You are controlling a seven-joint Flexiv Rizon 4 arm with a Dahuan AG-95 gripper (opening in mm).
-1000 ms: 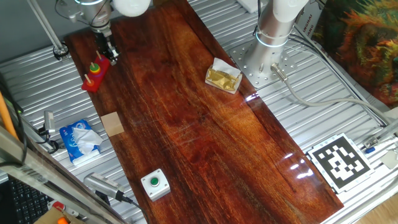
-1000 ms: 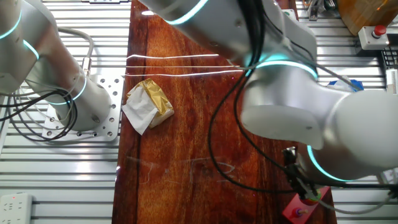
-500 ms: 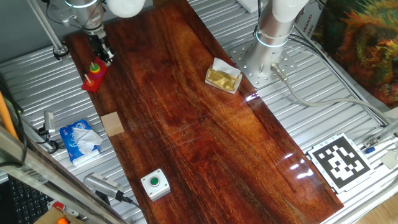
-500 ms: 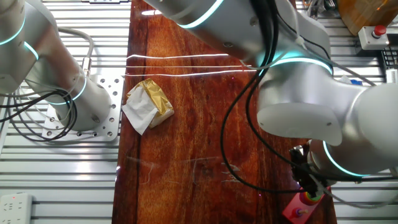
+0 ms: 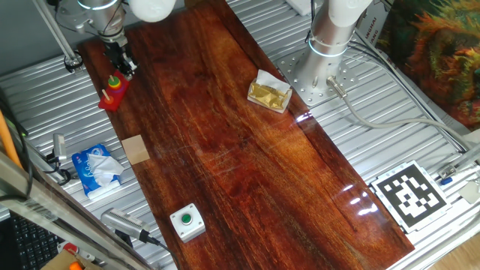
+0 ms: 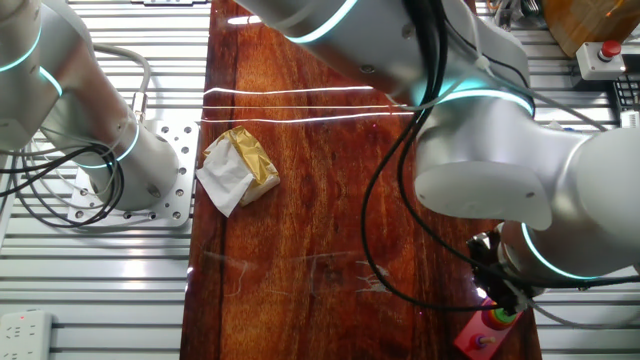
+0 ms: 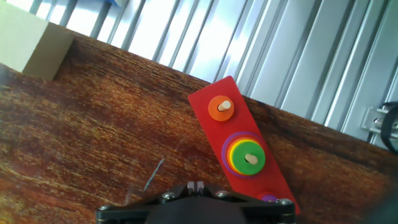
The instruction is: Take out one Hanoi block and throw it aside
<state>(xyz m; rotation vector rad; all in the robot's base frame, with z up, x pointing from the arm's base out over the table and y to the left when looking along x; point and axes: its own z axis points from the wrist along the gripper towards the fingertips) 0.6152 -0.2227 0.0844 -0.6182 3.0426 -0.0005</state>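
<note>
The Hanoi block is the small green ring (image 7: 249,158) on top of a stack of coloured rings on the middle peg of a red base (image 7: 238,138). An orange ring (image 7: 220,108) sits on another peg. The toy also shows at the table's far left corner in one fixed view (image 5: 112,88) and at the bottom right edge in the other fixed view (image 6: 486,334). My gripper (image 7: 196,185) is shut and empty. It hovers just beside the base (image 5: 121,61), not over the green ring, and is partly hidden by the arm in the other fixed view (image 6: 492,290).
A tan wooden block (image 5: 135,148) and a blue tissue pack (image 5: 96,169) lie in front of the base. A crumpled gold-and-white wrapper (image 5: 269,91) sits at the table's right edge. A green push button (image 5: 185,221) is at the front. Ribbed metal borders the wooden board.
The gripper and arm shifted slightly toward the ring stack near the table's far corner over the first half second, then stayed still. The rings have not moved.
</note>
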